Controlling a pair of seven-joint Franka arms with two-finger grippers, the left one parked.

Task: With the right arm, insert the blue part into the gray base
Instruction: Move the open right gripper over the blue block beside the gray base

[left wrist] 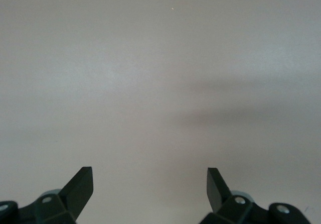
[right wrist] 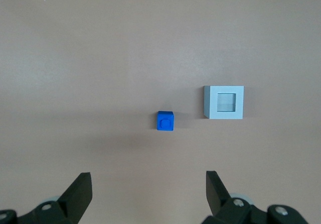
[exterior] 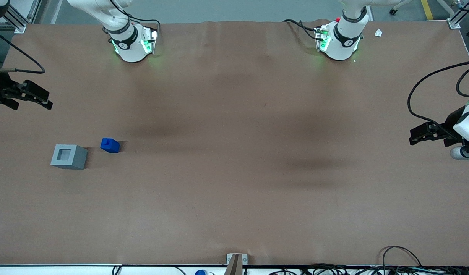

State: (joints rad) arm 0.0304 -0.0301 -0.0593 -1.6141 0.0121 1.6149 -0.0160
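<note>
The blue part [exterior: 110, 145] stands on the brown table, stud up, beside the gray base [exterior: 69, 156], with a small gap between them. The base's square recess faces up and is empty. My right gripper [exterior: 47, 102] hangs at the working arm's end of the table, farther from the front camera than both blocks and apart from them. In the right wrist view the gripper [right wrist: 149, 181] is open and empty, with the blue part [right wrist: 165, 121] and the gray base [right wrist: 224, 102] on the table ahead of its fingertips [right wrist: 80, 184].
Two white arm bases [exterior: 133, 42] [exterior: 339, 42] stand at the table's edge farthest from the front camera. A metal bracket [exterior: 236, 261] and loose cables [exterior: 400, 259] lie along the edge nearest it. A white scrap [exterior: 378, 33] lies near the parked arm's base.
</note>
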